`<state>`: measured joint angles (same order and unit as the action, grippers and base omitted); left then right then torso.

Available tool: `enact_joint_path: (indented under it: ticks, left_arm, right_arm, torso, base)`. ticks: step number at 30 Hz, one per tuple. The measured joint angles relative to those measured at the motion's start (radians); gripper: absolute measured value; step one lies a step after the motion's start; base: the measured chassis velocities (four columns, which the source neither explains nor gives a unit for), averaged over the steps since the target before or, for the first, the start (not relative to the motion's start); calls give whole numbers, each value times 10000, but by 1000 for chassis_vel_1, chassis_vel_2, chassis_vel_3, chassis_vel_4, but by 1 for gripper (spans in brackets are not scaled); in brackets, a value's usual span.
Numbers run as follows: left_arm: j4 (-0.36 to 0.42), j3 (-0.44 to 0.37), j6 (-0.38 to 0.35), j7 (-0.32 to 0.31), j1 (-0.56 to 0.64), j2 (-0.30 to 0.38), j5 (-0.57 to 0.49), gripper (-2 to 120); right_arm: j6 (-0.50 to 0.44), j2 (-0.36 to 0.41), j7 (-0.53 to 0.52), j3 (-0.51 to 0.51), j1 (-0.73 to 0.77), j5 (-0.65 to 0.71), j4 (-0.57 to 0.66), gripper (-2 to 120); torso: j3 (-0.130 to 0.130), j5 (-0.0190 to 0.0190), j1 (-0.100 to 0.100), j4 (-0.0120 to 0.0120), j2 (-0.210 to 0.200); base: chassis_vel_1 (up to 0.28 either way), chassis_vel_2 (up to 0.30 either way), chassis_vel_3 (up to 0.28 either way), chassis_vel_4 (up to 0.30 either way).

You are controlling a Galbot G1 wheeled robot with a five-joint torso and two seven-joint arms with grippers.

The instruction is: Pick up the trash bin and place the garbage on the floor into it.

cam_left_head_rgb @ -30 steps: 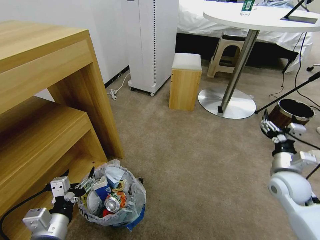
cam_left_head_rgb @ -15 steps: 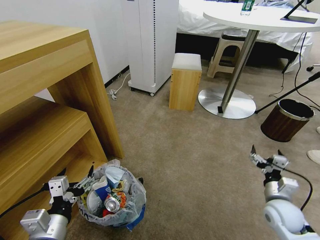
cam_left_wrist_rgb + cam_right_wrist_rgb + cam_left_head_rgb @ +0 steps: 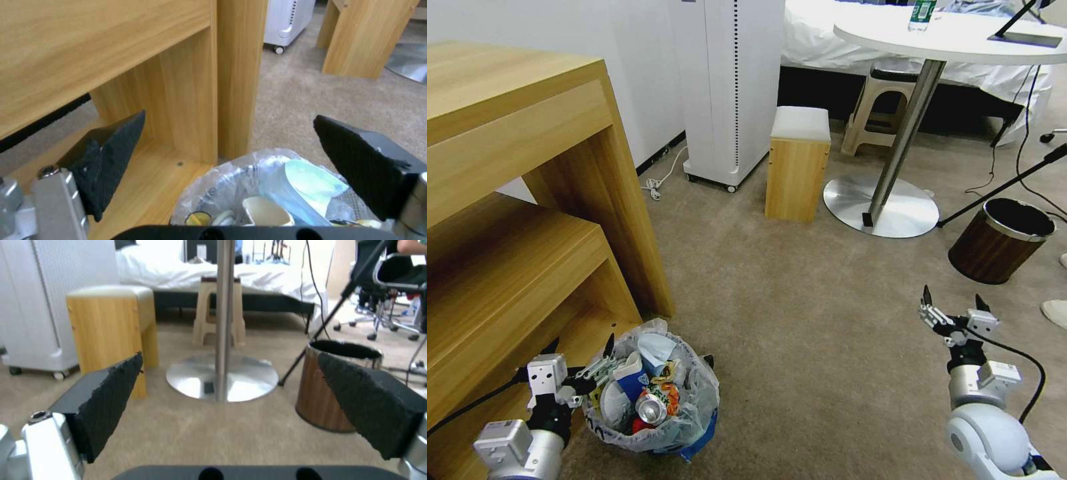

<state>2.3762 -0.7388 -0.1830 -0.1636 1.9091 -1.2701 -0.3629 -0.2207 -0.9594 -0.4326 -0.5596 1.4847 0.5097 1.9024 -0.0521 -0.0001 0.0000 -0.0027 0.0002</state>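
Head view:
— What changed?
— My right gripper [image 3: 954,312] dropped from beside the brown wood-grain bin [image 3: 1000,240] to low over the beige carpet floor [image 3: 800,320], jaws spread, empty.

Left wrist view:
— And the bag-lined round trash bin [image 3: 276,186]?
— Full, by the wooden shelf unit's [image 3: 186,100] corner; my left gripper [image 3: 227,166] is released beside it. Looks finished.
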Motion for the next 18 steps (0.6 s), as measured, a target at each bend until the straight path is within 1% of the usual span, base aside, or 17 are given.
enact_joint_path:
  ticks: [3, 12, 18]
  left_arm:
    - [-5, -24, 7, 13, 21, 99, 29, 100]
    - [-178, -78, -28, 6, -39, 161, 35, 100]
    - [-179, -64, -232, -19, -48, 144, 68, 100]
  right_arm:
    - [-8, -4, 22, -94, -3, -133, 284, 100]
    - [-3, -111, -49, -20, -34, -378, 276, 100]
    - [-33, -147, -25, -11, -25, -466, 241, 100]
  torso:
    - [0, -1, 0, -1, 0]
    - [0, 0, 0, -1, 0]
    - [0, 1, 0, 0, -1]
  base:
    - [0, 0, 0, 0]
    - [0, 0, 0, 0]
    - [0, 0, 0, 0]
